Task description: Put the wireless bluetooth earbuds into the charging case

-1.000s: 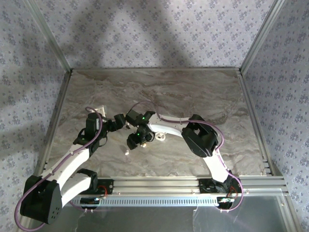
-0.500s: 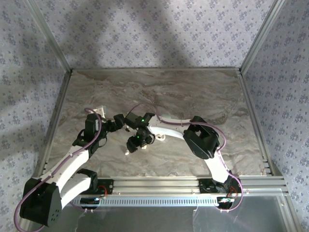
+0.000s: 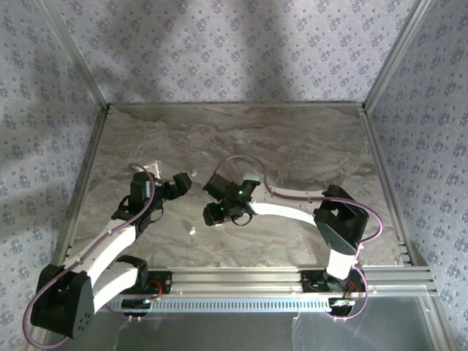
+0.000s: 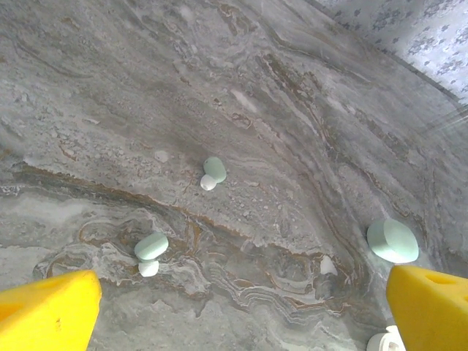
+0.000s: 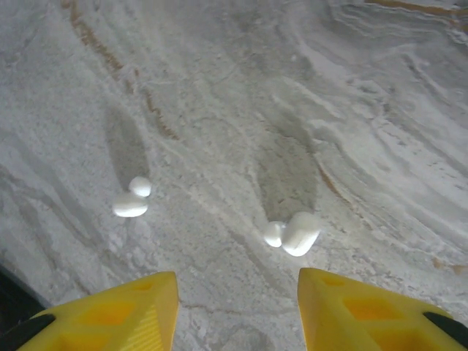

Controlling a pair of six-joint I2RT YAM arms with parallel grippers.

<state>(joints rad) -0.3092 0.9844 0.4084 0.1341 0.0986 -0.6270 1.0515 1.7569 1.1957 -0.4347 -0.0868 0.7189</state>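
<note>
Right tool stands open above the surface, its yellow fingers apart with nothing between them. Nearest to it, one earbud lies just ahead of the gap, toward the finger on the right of the wrist view, and does not touch it. A second earbud lies a little farther ahead, in line with the other finger. Both rest on the surface, well apart from each other, each a white oval with a small round knob at its side.

Left tool is spread wide and holds nothing. At the bottom edge of its wrist view, just beside the finger on the right, a white piece shows, too cut off to identify. Just ahead of that same finger lies the case, a pale oval flat on the surface, near the fingertip but apart from it. Ahead of the opposite finger lies the nearer earbud, clear of the tool. The farther earbud lies beyond it, ahead of the gap and toward that same side. Both earbuds lie well apart from the case.

From above, the two tools sit near each other mid-surface, and an earbud lies just beside the right tool on its near side, not touching it
</note>
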